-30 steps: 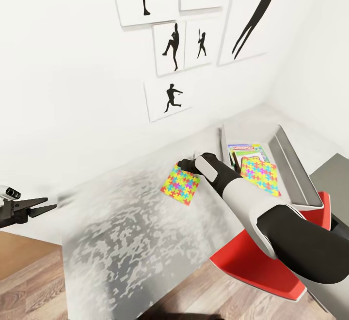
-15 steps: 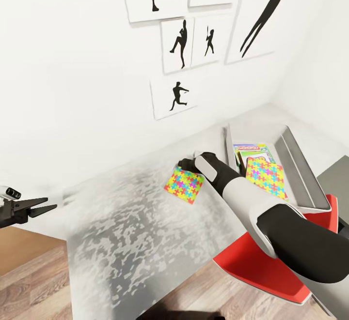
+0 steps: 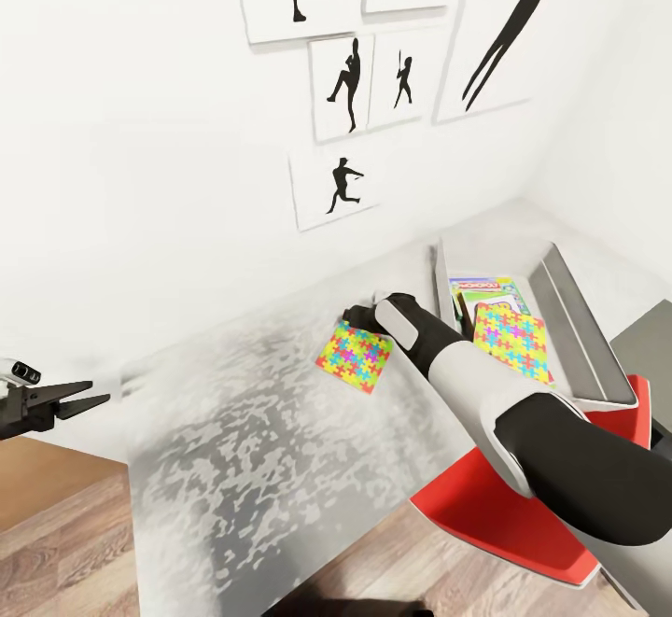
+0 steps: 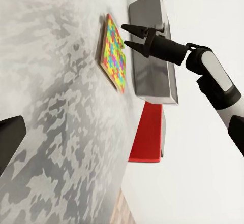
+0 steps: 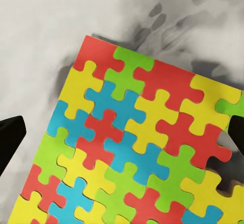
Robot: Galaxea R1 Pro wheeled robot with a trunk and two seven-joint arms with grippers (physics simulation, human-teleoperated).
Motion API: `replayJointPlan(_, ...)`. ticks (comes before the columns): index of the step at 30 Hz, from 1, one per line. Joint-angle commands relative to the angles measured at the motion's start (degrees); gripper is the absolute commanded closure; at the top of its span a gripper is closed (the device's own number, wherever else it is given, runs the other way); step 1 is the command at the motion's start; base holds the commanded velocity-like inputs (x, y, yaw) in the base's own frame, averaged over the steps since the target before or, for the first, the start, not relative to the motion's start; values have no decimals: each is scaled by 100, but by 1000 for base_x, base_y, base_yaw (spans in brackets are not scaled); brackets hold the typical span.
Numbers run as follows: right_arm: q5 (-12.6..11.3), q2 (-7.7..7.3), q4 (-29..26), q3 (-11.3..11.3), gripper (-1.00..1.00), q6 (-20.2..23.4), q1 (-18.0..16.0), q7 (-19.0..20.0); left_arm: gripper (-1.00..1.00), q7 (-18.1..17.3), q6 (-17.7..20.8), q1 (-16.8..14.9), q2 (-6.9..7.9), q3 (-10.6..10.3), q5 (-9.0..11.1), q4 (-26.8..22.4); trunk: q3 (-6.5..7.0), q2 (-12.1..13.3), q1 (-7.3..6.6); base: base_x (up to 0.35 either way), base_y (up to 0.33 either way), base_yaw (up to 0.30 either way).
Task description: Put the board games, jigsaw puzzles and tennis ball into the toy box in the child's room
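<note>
The table [image 3: 243, 430] is carrying the toy box [image 3: 560, 318], already holding 1 puzzle and a board game. The right gripper [image 4: 133, 37], fingers spread, is hovering just above the second jigsaw puzzle [image 3: 354, 357] beside the box. Since 0.5 s ago nothing is shifting, suggesting a grasp is being lined up.

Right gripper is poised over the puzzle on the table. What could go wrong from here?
1. The jigsaw puzzle lies thin and flat on the table; the right gripper, jaws open, may slide off it.
2. The toy box sits close beside, so lifting could clip its wall.
</note>
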Motion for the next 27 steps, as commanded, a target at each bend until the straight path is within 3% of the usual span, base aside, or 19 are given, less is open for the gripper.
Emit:
replayJointPlan(1,-207,0,3,0,-100,-12,33,-36,-100,-20,61,-4,2,-6,4,-1,-10,-6,6,0,0,0)
replayJointPlan(19,-211,0,124,-11,-100,37,33,-51,-100,-20,61,-4,-5,-6,4,-1,-10,-6,6,-16,0,0)
replayJointPlan(27,-211,0,136,-284,-100,67,33,-56,-100,-20,61,-4,-3,-6,4,-1,-10,-6,6,-79,0,0)
